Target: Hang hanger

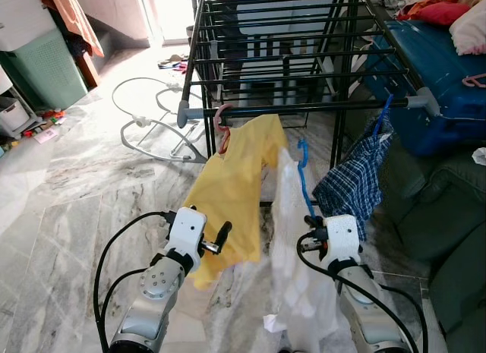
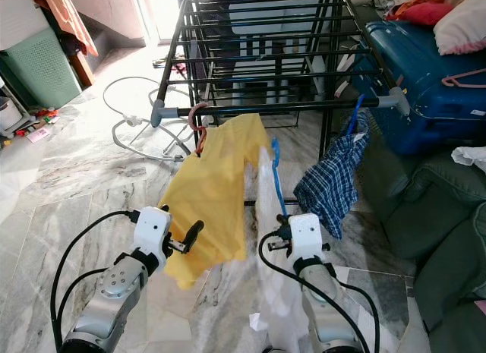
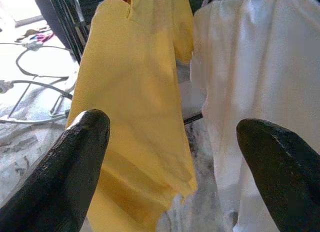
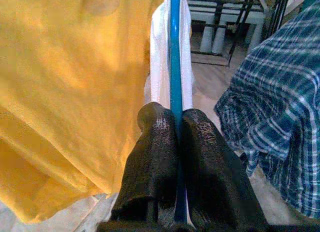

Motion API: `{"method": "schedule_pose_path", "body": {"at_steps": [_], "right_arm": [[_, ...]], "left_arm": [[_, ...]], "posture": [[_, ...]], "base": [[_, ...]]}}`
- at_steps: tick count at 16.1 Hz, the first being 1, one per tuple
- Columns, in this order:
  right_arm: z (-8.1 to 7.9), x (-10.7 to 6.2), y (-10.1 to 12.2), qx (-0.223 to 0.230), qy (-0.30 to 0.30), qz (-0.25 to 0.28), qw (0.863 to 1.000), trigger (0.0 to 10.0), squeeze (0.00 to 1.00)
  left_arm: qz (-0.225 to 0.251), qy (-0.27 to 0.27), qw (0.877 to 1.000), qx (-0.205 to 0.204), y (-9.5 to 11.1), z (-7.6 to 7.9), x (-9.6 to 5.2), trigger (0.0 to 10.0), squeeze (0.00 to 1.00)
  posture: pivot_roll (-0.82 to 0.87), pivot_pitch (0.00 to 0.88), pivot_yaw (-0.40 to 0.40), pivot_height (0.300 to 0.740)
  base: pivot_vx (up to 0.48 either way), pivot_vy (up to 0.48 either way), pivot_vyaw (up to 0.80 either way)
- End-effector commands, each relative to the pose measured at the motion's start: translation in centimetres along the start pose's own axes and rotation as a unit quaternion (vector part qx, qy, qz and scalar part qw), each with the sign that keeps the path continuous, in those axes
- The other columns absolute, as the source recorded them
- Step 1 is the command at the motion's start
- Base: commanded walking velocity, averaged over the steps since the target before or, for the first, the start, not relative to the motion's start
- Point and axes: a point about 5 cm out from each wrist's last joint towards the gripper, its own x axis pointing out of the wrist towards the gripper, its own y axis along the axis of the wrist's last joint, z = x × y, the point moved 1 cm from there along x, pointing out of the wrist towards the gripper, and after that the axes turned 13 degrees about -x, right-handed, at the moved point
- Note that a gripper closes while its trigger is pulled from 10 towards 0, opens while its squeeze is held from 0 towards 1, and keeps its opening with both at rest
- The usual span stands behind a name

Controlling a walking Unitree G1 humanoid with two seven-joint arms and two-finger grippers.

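Observation:
A blue hanger carries a white garment, and my right gripper is shut on its stem. Its hook sits below the front rail of the black drying rack, apart from it. On that rail hangs a yellow shirt on a pink hanger, to the left of the blue hanger. A plaid shirt hangs on the rail to the right. My left gripper stands open in front of the yellow shirt's lower edge, holding nothing.
A blue suitcase piled with clothes and a dark sofa stand to the right of the rack. A white wire frame lies on the marble floor at the left. A green basket stands far left.

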Motion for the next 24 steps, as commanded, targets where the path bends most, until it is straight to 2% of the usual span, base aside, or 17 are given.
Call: {"method": "schedule_pose_path", "body": {"at_steps": [1, 4, 24], "right_arm": [[0.32, 0.67, 1.99, 0.005, -0.008, 0.036, 0.999, 10.0, 0.0], [0.4, 0.63, 1.98, 0.004, -0.008, 0.035, 0.999, 10.0, 0.0], [0.31, 1.13, 2.31, 0.017, -0.01, 0.03, 0.999, 10.0, 0.0]], "left_arm": [[-0.001, 0.007, 1.0, 0.004, 0.03, -0.22, 0.09, 10.0, 0.0], [-0.002, 0.011, 1.0, 0.006, -0.04, -0.25, 0.17, 10.0, 0.0], [-0.009, 0.018, 1.0, 0.014, -0.23, -0.62, 0.27, 10.0, 0.0]], "posture": [[-0.18, 0.0, 0.018, 0.74], [-0.18, 0.0, 0.015, 0.74], [-0.18, 0.0, 0.02, 0.74]], "base": [[0.0, 0.0, 0.0], [0.0, 0.0, 0.0], [-0.277, 0.0, 0.0]]}}
